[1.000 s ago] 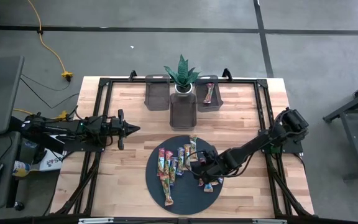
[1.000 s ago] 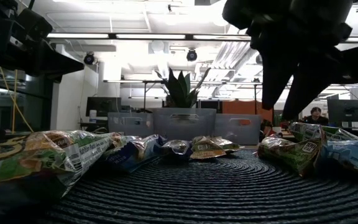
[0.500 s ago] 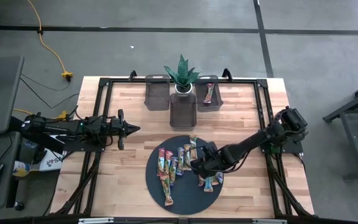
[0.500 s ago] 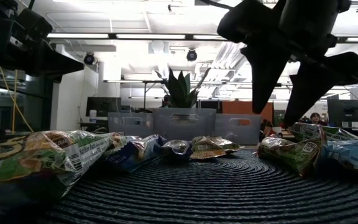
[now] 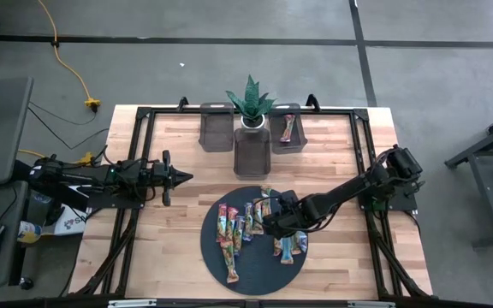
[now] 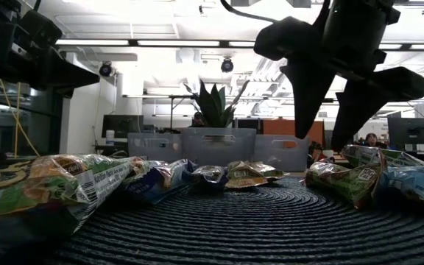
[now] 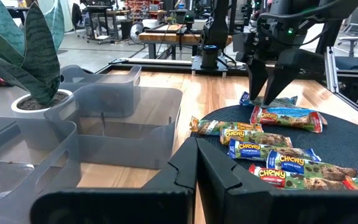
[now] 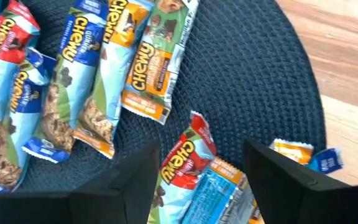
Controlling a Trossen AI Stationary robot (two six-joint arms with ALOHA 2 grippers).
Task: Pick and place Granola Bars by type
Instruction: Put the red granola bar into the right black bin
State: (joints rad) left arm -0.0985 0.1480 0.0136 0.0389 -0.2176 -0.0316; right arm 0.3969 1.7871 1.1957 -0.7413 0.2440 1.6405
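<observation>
Right gripper (image 8: 194,171) hovers, fingers apart, over red-ended glossy wrapped granola bar (image 8: 184,163) on dark round woven disc (image 5: 259,269). I judge: straddle this bar alone, descend straight. Left gripper (image 5: 181,178) waits over wooden tabletop (image 5: 157,227), fingers together.

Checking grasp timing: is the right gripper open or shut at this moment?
Open. The right gripper hangs above the mat with its two fingers spread and nothing between them; the wrist view shows a red-wrapped bar below the gap.

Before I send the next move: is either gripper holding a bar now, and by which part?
Nothing is held. The right gripper hangs open above the granola bars on the round mat, empty between its fingers. The left gripper waits shut, off to the side.
</observation>
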